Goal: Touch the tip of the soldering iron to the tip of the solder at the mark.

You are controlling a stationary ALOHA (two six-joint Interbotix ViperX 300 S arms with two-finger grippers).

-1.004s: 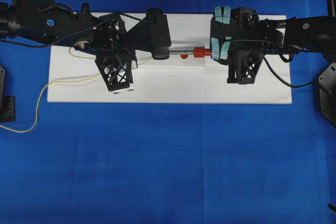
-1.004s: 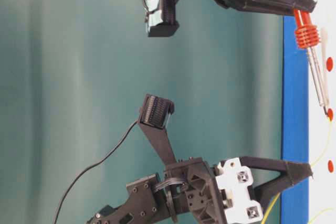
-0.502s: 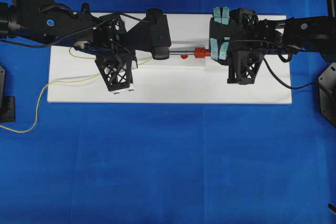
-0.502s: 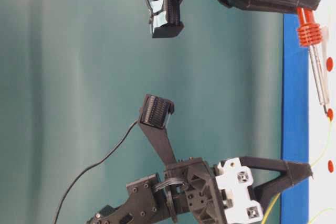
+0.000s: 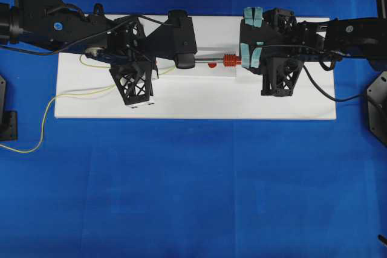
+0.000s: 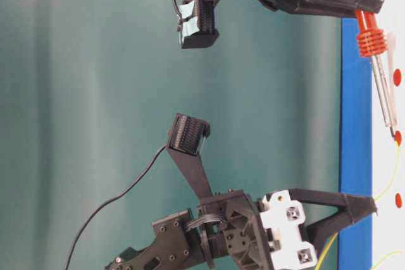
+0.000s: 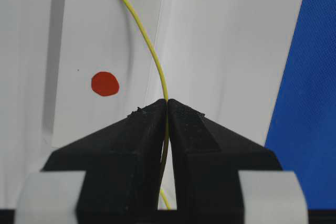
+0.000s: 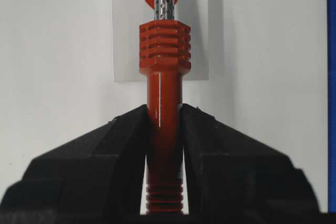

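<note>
Two black arms reach in over a white board that lies on a blue tablecloth, one from each end of the overhead view. Right gripper has its jaws clamped on the smooth red-orange handle of the soldering iron, just behind the ribbed collar. The iron's long axis runs along the board's length in the overhead view, its perforated silver shaft pointing away from the right gripper toward the left arm. In the table-level view the shaft slopes down to a fine tip resting at a red dot on the board. Left gripper has its jaws pressed together on the solder, a thin yellow wire that curves forward from the fingertips to end on the same mark, where a small dark metal tip meets it. Another red dot lies beside the wire, apart from it.
</note>
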